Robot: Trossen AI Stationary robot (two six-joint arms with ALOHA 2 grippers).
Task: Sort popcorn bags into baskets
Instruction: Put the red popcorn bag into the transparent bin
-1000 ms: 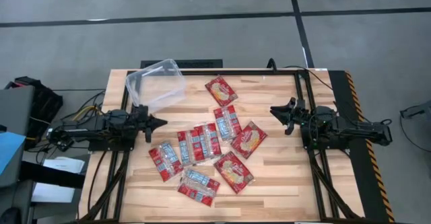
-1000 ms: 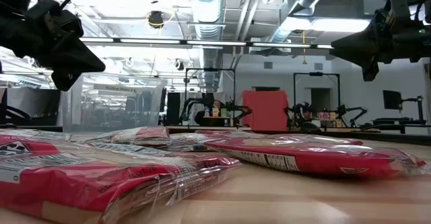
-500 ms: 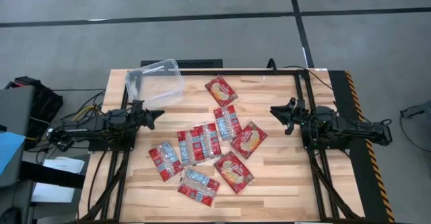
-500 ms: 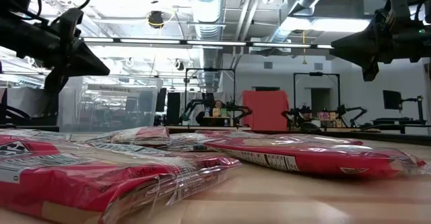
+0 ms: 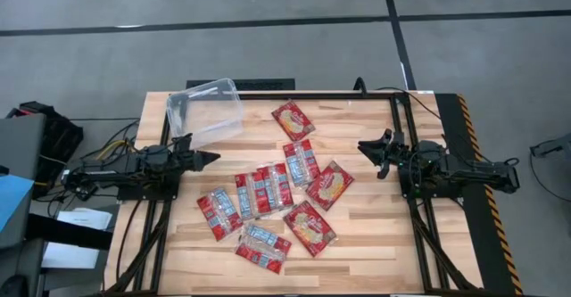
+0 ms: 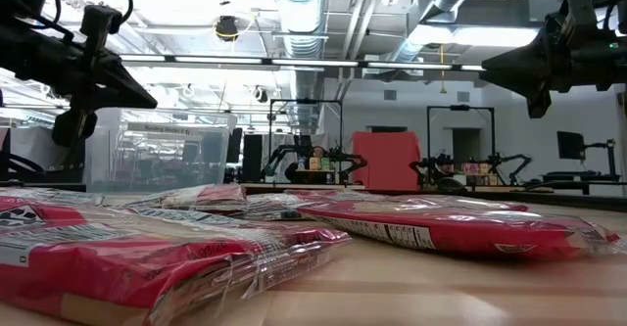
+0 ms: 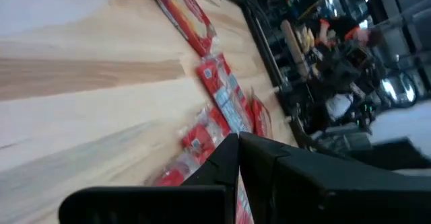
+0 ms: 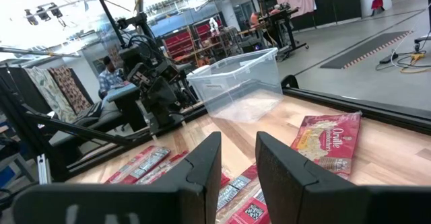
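Left gripper (image 5: 207, 158) has its fingers pressed together, nothing in them, hanging above the table (image 5: 375, 235) just beside the tub (image 5: 206, 111). Right gripper (image 5: 366, 146) has fingers slightly apart, also empty, near the right rail. The bags (image 5: 268, 190) lie flat in a loose cluster mid-table between both arms, and one bag (image 5: 293, 119) sits apart toward the far edge. Nearest to the left fingers is the bag (image 5: 219, 212) second from the cluster's left end, long axis running roughly near to far, so I'd guess the left arm goes for it, being next to the tub too.
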